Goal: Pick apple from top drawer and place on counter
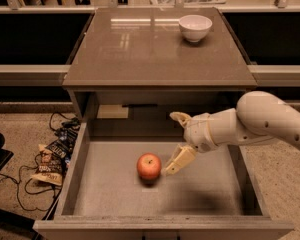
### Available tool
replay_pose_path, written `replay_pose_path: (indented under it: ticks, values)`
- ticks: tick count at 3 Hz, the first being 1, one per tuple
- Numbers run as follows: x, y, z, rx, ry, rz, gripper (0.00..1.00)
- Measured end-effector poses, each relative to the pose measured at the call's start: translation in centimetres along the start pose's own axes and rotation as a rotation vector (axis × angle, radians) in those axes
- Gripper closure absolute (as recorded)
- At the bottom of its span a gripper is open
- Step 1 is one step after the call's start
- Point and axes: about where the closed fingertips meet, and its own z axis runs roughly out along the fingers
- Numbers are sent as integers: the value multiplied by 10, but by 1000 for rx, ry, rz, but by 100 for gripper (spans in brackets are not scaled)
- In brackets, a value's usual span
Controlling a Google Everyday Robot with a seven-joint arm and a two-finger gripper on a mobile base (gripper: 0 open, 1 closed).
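Note:
The red-orange apple (149,166) lies on the floor of the open top drawer (200,194), left of its middle. My gripper (174,141) reaches in from the right over the drawer, open. The lower finger (177,161) points down-left with its tip right next to the apple's right side. The upper finger (180,118) curls up near the drawer's back wall. The glossy counter (140,49) lies above and behind the drawer.
A white bowl (195,27) stands at the counter's back right. Cables and snack packets (50,159) lie on the floor left of the drawer. A pale ledge (27,74) runs along both sides behind the cabinet. My white arm (270,121) crosses the drawer's right wall.

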Motion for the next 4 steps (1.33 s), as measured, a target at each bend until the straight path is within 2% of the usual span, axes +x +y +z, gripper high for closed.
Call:
replay_pose_path:
  ticks: [3, 4]
  values:
    - [39, 16, 80, -115, 10, 62, 0]
    - [51, 29, 101, -156, 13, 82, 19]
